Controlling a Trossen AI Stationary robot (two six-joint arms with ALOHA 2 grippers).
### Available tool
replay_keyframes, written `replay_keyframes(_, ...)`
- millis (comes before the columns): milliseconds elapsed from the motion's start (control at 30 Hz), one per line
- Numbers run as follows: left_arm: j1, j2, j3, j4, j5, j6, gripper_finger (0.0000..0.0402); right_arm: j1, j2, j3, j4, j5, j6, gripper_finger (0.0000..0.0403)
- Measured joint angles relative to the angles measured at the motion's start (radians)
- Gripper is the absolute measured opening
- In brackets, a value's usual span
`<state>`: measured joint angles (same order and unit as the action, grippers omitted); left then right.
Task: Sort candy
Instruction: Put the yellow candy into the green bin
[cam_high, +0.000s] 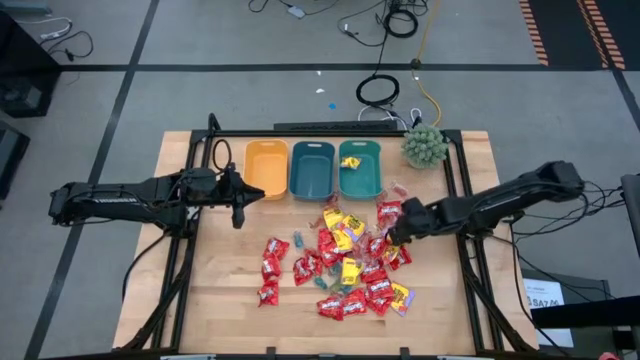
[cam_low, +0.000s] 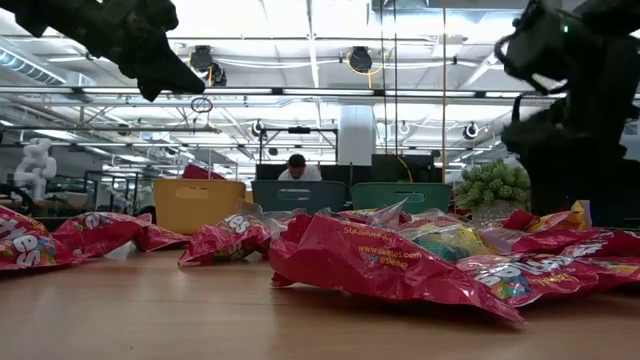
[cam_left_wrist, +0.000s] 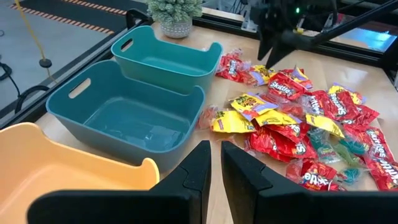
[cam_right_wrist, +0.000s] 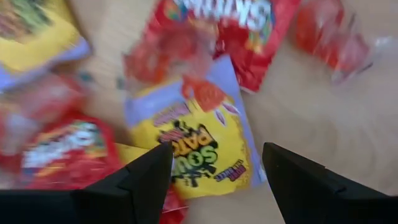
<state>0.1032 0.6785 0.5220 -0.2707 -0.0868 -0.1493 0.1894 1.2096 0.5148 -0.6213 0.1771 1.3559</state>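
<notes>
The candy (cam_high: 345, 262) lies as a heap of red and yellow packets with a few small wrapped pieces in the middle of the wooden table. My right gripper (cam_high: 395, 236) stands open, pointing down over the heap's right side. In the right wrist view its fingers straddle a yellow packet (cam_right_wrist: 202, 146) that lies flat among red ones; I see no touch. My left gripper (cam_left_wrist: 215, 163) hangs shut and empty above the table near the orange bin (cam_high: 266, 168), left of the heap.
Three bins stand in a row at the far edge: the orange one, a teal one (cam_high: 311, 168), and a second teal one (cam_high: 360, 170) with a yellow packet (cam_high: 350, 162) in it. A green spiky plant (cam_high: 425, 146) stands at the far right. Bare wood shows at near left.
</notes>
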Motion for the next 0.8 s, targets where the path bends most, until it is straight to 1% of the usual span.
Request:
replay_keyframes(200,0.0,0.0,0.0,0.0,0.0,0.0,0.0048,0.043,0.164,0.013,0.022,-0.007,0.057,0.0239)
replay_keyframes(267,0.0,0.0,0.0,0.0,0.0,0.0,0.0048,0.061,0.185,0.014,0.028,0.012,0.07,0.0226)
replay_keyframes(333,0.0,0.0,0.0,0.0,0.0,0.0,0.0048,0.072,0.187,0.015,0.025,0.013,0.074,0.0203)
replay_keyframes(433,0.0,0.0,0.0,0.0,0.0,0.0,0.0048,0.079,0.166,0.031,-0.008,-0.011,0.076,0.015)
replay_keyframes(567,0.0,0.0,0.0,0.0,0.0,0.0,0.0048,0.082,0.097,0.048,-0.084,-0.103,0.076,0.0065)
replay_keyframes(633,0.0,0.0,0.0,0.0,0.0,0.0,0.0048,0.083,0.054,0.06,-0.118,-0.109,0.075,0.0024)
replay_keyframes(700,0.0,0.0,0.0,0.0,0.0,0.0,0.0048,0.082,0.013,0.081,-0.147,-0.106,0.075,0.0011)
replay_keyframes(800,0.0,0.0,0.0,0.0,0.0,0.0,0.0048,0.083,-0.033,0.118,-0.248,-0.098,0.098,0.0019)
